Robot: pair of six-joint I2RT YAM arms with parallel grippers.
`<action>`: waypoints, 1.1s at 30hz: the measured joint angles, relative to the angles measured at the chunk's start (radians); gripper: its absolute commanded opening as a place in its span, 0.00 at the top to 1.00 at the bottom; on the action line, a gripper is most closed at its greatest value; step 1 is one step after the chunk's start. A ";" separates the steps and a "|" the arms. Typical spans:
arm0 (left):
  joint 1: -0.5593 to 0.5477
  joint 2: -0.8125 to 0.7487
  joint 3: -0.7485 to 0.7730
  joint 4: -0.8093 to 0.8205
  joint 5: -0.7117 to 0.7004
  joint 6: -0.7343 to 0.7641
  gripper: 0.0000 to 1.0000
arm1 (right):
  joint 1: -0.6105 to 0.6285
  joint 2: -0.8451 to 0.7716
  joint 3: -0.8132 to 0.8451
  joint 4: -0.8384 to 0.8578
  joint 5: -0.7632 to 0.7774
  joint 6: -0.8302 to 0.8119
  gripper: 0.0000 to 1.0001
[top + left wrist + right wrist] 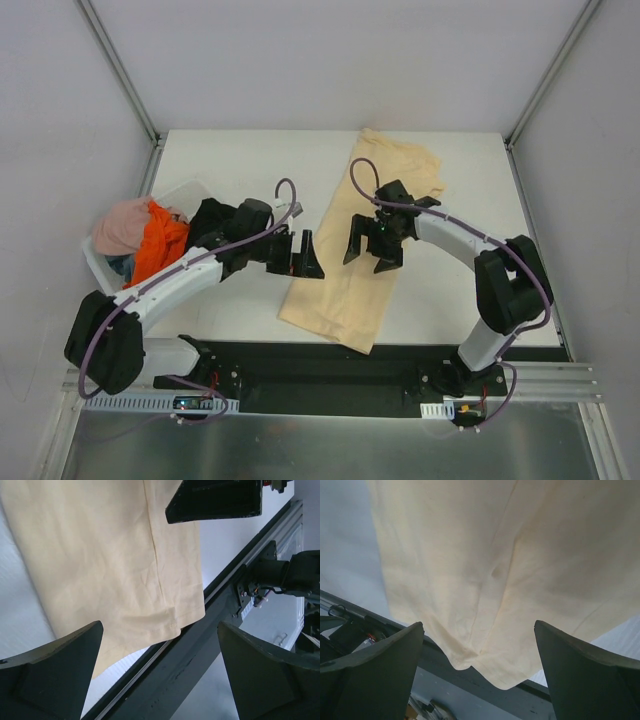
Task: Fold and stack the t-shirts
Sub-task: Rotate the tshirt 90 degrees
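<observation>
Across the middle of the counter, the pale yellow-beige t-shirt lies folded into a long strip, its near end at the front edge. The right gripper hovers over it, jaws wide apart and empty. The left gripper sits just beside the strip's left edge, likewise spread, holding nothing. The pink t-shirt, orange t-shirt and black t-shirt are heaped in the white basket at left.

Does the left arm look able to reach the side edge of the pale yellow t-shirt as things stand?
Probably yes: the left tool hangs open right beside the pale yellow t-shirt, nothing lies between them, and the right tool is over its middle.
</observation>
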 measured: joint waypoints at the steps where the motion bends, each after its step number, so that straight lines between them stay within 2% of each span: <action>1: 0.000 0.025 0.000 0.011 0.013 0.001 0.01 | 0.008 0.007 -0.017 0.002 0.000 0.008 0.03; 7: -0.008 0.163 -0.033 0.059 0.079 0.002 0.01 | 0.012 0.064 -0.057 0.020 -0.007 0.034 0.03; 17: -0.157 0.357 -0.040 0.109 0.101 -0.038 0.01 | -0.053 0.180 0.043 -0.048 0.026 -0.009 0.04; 26: -0.276 0.509 0.124 0.149 0.082 -0.091 0.01 | -0.198 0.320 0.250 -0.119 0.030 -0.090 0.03; 33: -0.347 0.578 0.211 0.162 0.096 -0.106 0.01 | -0.268 0.292 0.229 -0.116 0.056 -0.121 0.04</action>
